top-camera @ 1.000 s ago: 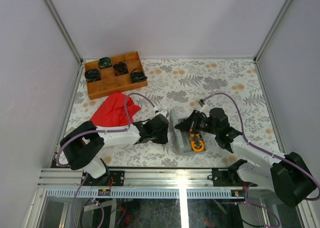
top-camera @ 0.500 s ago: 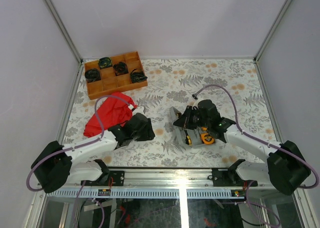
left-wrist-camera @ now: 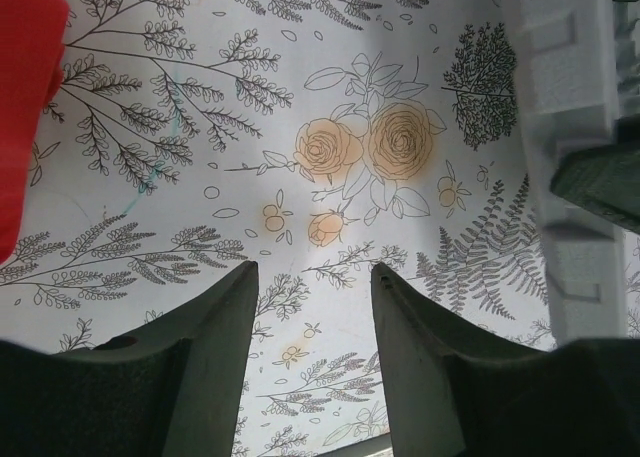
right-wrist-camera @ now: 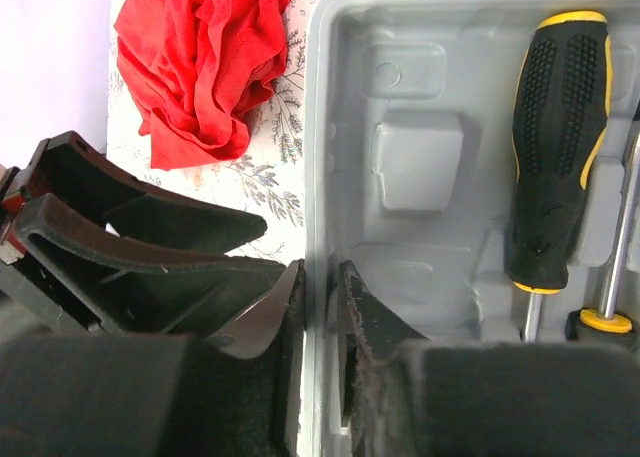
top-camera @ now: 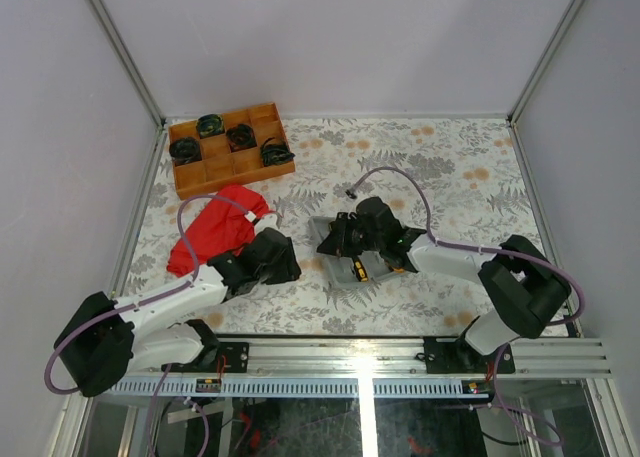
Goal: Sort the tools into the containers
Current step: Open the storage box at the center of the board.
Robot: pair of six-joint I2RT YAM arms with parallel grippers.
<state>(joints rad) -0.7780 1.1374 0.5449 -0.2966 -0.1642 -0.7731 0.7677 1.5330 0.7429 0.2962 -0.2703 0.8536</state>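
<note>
Grey plastic case (right-wrist-camera: 420, 167) lies mid-tabletop (top-camera: 450, 167), one side wall pinched between the right fingers (right-wrist-camera: 368, 327). The left fingers (left-wrist-camera: 190, 357) hang spread and empty nearby. Any dragging probably wants a low, slow pull, lest the seated screwdriver (right-wrist-camera: 550, 147) jump its recess.

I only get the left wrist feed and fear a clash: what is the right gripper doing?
Observer: The right gripper is clamped on a side wall of the case.
Operator: Anything inside it?
Observer: A black-and-yellow screwdriver lies in a recess.
Operator: Where is my arm from above?
Observer: The left gripper sits between the red cloth and the case.
</note>
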